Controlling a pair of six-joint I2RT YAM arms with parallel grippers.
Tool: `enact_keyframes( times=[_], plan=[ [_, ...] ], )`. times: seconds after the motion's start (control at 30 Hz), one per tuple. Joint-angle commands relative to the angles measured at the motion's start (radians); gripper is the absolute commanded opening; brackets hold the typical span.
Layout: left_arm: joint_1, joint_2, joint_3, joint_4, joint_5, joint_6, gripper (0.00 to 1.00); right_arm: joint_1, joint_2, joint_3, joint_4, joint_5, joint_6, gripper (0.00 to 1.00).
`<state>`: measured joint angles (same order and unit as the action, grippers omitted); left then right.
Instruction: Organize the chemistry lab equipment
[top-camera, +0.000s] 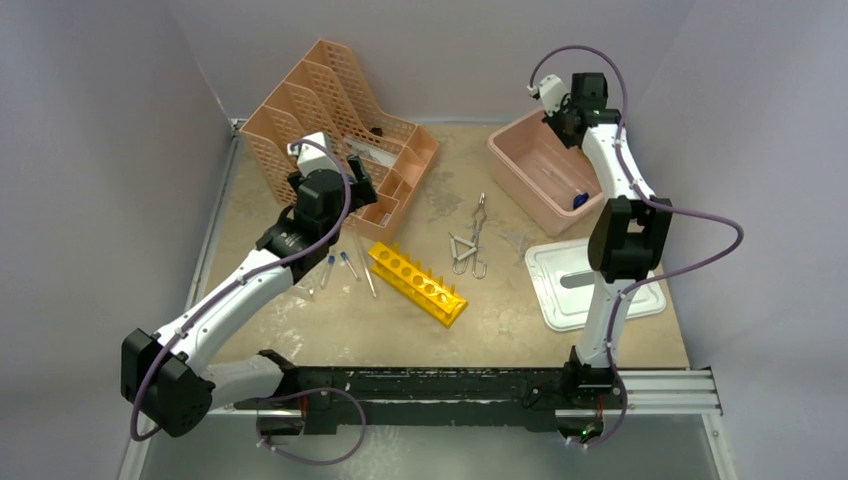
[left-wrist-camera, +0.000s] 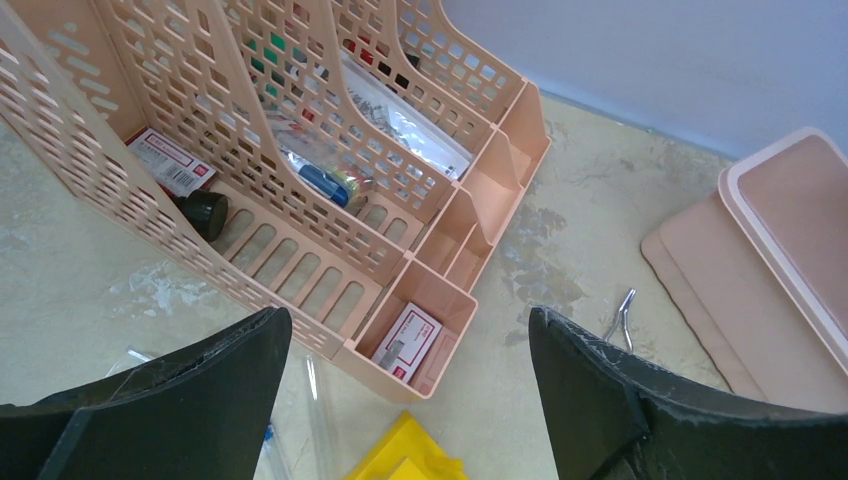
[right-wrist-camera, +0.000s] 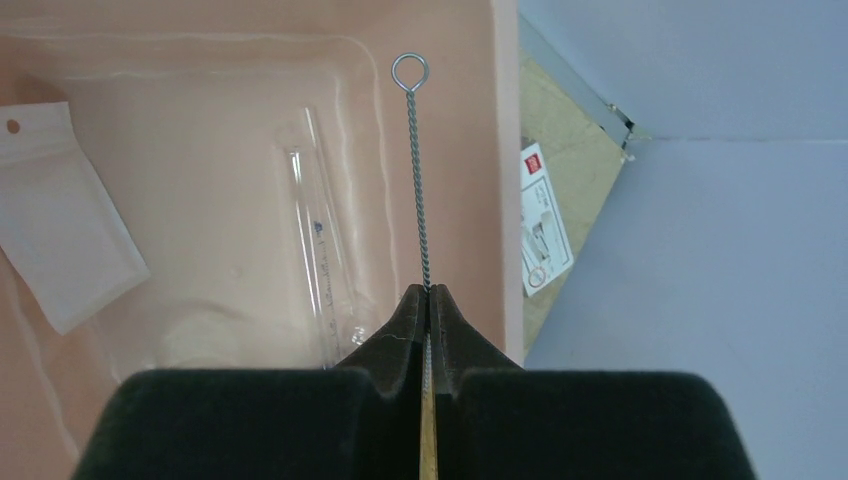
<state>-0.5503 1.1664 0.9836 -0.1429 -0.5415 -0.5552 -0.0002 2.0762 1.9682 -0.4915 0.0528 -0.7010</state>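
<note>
Nearest on the table lies one yellow rack (top-camera: 417, 283), stiff and light, probably best taken across its narrow width. Left of it lie two blue-capped tubes (top-camera: 328, 268), thin, slippery and likely fragile, so grip them gently at mid-length. Beyond the rack is one pair of tongs (top-camera: 470, 240) in rigid metal. The left jaws gape wide and empty by the organizer (top-camera: 330, 90). Farthest, the right jaws pinch one wire brush (right-wrist-camera: 416, 180) over the tub (right-wrist-camera: 505, 200), which holds one glass tube (right-wrist-camera: 320, 240).
</note>
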Motion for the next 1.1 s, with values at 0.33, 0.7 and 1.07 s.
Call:
enact_keyframes(
  times=[0.33,0.7,1.07],
  plan=[
    [0.001,0.067,0.093,0.029,-0.023,0.024,0.88,0.003,0.14,0.062,-0.042,-0.056,-0.062,0.0],
    [0.001,0.083,0.117,0.015,-0.017,0.043,0.88,0.003,0.153,0.06,-0.028,-0.026,-0.031,0.27],
    [0.001,0.019,0.07,0.034,0.011,0.02,0.88,0.043,-0.066,0.091,-0.049,-0.079,0.227,0.43]
  ],
)
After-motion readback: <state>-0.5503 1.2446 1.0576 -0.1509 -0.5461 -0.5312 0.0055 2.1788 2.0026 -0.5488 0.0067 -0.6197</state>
